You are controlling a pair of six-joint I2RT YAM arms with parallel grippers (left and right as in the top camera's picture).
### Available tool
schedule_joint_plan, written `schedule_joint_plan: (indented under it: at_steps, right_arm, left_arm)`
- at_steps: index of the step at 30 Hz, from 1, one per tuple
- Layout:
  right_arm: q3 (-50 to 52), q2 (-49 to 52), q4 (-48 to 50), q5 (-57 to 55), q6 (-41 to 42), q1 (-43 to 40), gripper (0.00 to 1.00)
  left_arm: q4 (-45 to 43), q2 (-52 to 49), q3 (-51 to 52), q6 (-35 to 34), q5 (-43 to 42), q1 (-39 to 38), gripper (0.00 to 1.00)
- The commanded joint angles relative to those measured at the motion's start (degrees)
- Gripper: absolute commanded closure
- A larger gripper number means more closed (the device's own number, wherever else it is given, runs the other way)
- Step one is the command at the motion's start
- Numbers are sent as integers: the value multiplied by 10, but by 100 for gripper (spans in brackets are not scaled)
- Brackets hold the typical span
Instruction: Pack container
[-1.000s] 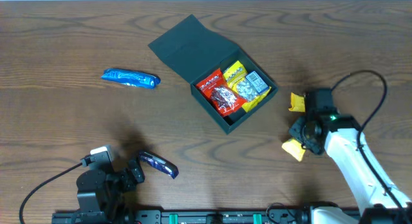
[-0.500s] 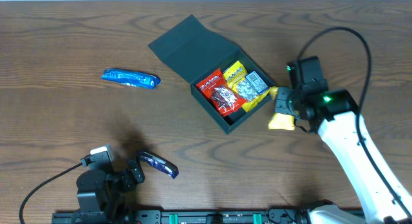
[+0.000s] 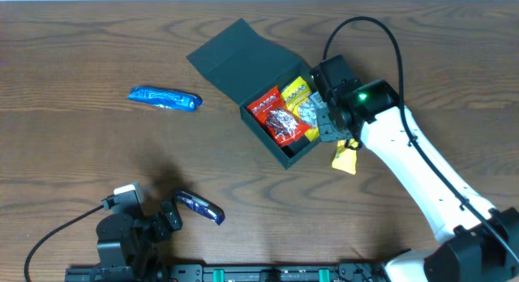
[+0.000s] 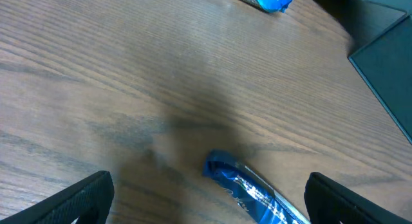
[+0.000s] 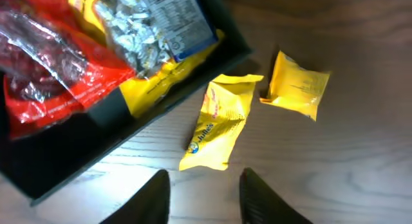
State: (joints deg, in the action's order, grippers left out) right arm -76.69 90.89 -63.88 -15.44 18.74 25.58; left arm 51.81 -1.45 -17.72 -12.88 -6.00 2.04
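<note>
A: Starting with the biggest?
B: Taking in the worktop (image 3: 73, 39): brown, matte, streaked with wood grain.
A: Then following the arm?
B: Tracing the smooth white right arm (image 3: 422, 168) from the near right corner toward the middle.
A: Placing the container?
B: Placing the container (image 3: 231, 59) around the worktop's middle, nearer the far edge. Noting dark teal, matte, square cardboard, with the flap lid lying open toward the far left corner. Seeing inside a crinkly red packet (image 3: 278, 118) and a yellow-edged packet (image 3: 312, 106) with a clear face.
A: Checking the right gripper (image 5: 203, 198)?
B: Finding its fingers apart, gripping nothing. Hovering above a long yellow packet (image 5: 215, 130) just beside the container's wall, and a squarish yellow packet (image 5: 296, 87) near that one.
A: And the left gripper (image 4: 209, 193)?
B: Finding it at the near edge, leftward, fingers spread wide, gripping nothing. Facing a glossy dark blue wrapper (image 4: 257, 198).
A: Missing anything?
B: Adding a crinkled bright blue packet (image 3: 165, 98) toward the left edge.
</note>
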Motion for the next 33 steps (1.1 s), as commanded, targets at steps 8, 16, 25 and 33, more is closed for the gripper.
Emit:
schedule_joint_plan:
  at_steps: [8, 16, 25, 33]
  right_arm:
    - [138, -80, 101, 88, -23, -60, 65]
    - [202, -140, 138, 207, -20, -166, 68]
    - [248, -131, 188, 264, 19, -211, 68]
    - [270, -100, 212, 268, 20, -243, 68]
  left_arm:
    - [34, 1, 9, 5, 2, 2, 5]
    - [34, 1, 9, 5, 2, 2, 5]
    - [34, 1, 9, 5, 2, 2, 5]
    - [34, 1, 9, 5, 2, 2, 5]
